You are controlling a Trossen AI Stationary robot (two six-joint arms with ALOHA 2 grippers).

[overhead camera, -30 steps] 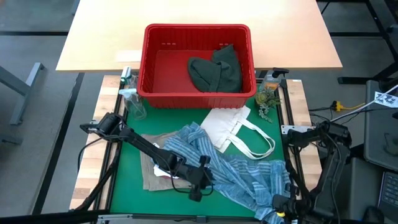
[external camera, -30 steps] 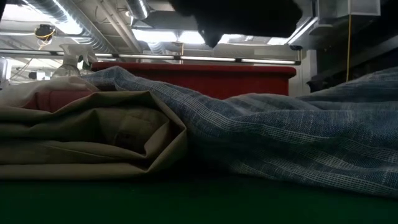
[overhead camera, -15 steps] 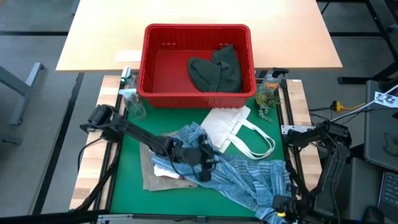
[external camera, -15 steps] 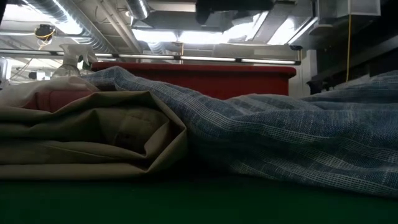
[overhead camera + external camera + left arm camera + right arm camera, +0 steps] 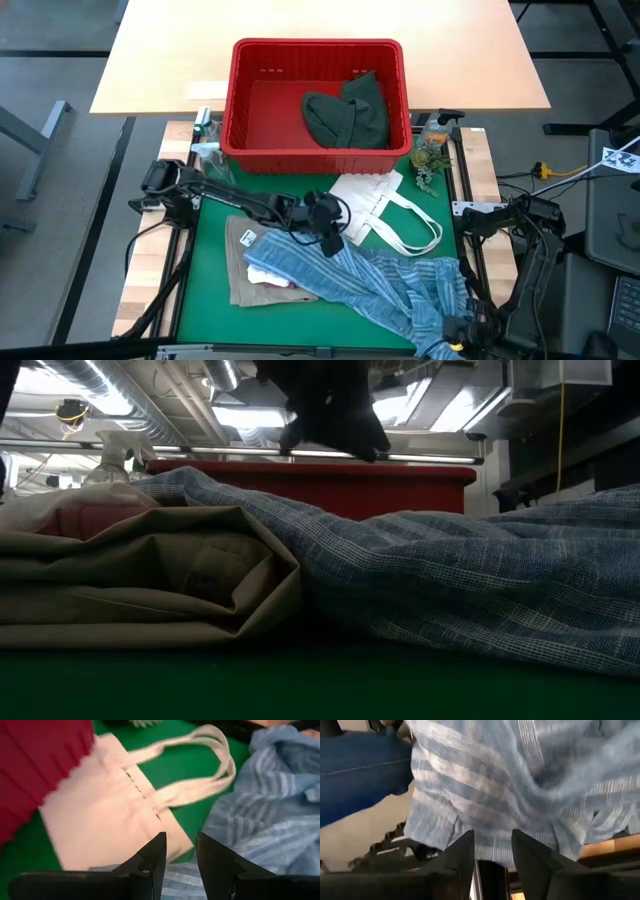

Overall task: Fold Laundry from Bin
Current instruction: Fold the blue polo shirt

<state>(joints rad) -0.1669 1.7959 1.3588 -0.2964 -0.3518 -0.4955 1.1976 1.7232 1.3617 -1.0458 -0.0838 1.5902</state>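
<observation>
Left claw [image 5: 322, 215] hovered with a narrow empty gap over the blue-white striped shirt [image 5: 380, 280], beside the white tote bag [image 5: 370, 205] on the green worktop [image 5: 210, 250]. Right claw [image 5: 492, 857] stood parted against the shirt's hanging edge. A careless grab risked catching the tote instead; the shirt might slide off.
</observation>
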